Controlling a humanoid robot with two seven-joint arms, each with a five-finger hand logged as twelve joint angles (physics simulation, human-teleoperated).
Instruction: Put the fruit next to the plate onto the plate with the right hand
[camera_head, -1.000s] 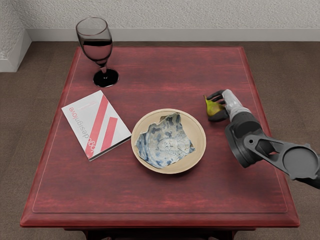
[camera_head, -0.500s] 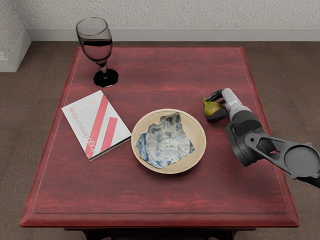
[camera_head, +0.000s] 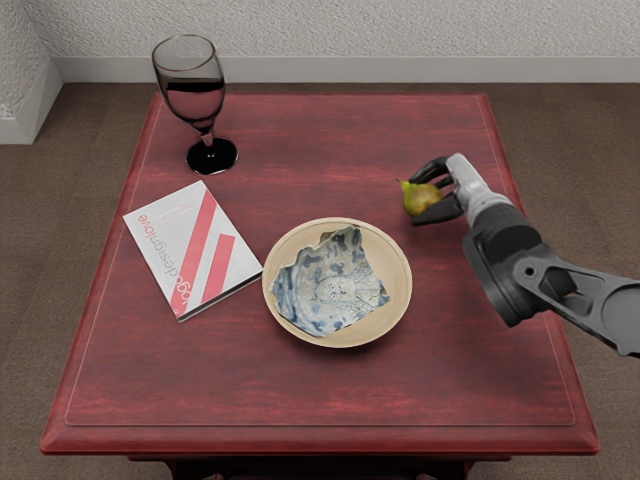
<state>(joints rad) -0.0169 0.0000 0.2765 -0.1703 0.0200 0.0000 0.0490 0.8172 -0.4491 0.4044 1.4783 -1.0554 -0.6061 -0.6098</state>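
The right hand (camera_head: 446, 190) reaches in from the right of the plate (camera_head: 397, 258), its dark fingers (camera_head: 431, 170) curled around a small yellow-green pear (camera_head: 420, 198). The pear is held beyond the plate's far right rim, near it but not over it. Whether it touches the red surface (camera_head: 350, 150) cannot be told. The plate holds a blue-patterned centre. A red-striped book (camera_head: 190, 247) lies to the plate's left, and a wine glass (camera_head: 195, 100) stands beyond the book, well apart from the plate.
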